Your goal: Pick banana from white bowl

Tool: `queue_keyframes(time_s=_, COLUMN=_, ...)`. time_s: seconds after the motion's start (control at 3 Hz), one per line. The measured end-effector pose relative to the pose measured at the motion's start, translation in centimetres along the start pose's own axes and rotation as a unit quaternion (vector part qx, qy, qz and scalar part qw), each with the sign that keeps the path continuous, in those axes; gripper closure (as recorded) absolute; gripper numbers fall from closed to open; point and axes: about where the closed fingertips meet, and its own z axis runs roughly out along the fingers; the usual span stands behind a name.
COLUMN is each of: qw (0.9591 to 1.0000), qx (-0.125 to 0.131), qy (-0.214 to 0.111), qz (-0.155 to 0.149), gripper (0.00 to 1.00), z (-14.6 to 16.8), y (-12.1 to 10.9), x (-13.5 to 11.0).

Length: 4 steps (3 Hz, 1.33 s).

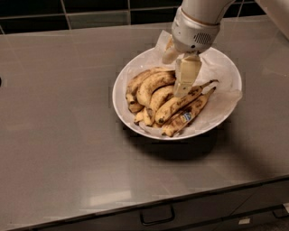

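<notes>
My gripper [184, 80] hung over the white bowl [226, 67], hiding part of its far rim and the ends of the other bananas [178, 104], so I could not tell whether it touched the banana [152, 85]. My arm [198, 13] was cut off at the top edge, and the blue sticker [186, 117] was too small to read.
</notes>
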Motion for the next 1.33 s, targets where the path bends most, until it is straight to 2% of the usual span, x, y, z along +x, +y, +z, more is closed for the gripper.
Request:
queue_keyframes(time_s=0.67, qw=0.9999, qx=-0.007, qy=0.006, qz=0.009, gripper=0.31, z=1.0, y=-1.1, x=1.2)
queue_keyframes(time_s=1.33, qw=0.9998, qx=-0.017, qy=0.005, qz=-0.001, gripper=0.35, z=1.9, y=-1.8, x=0.8)
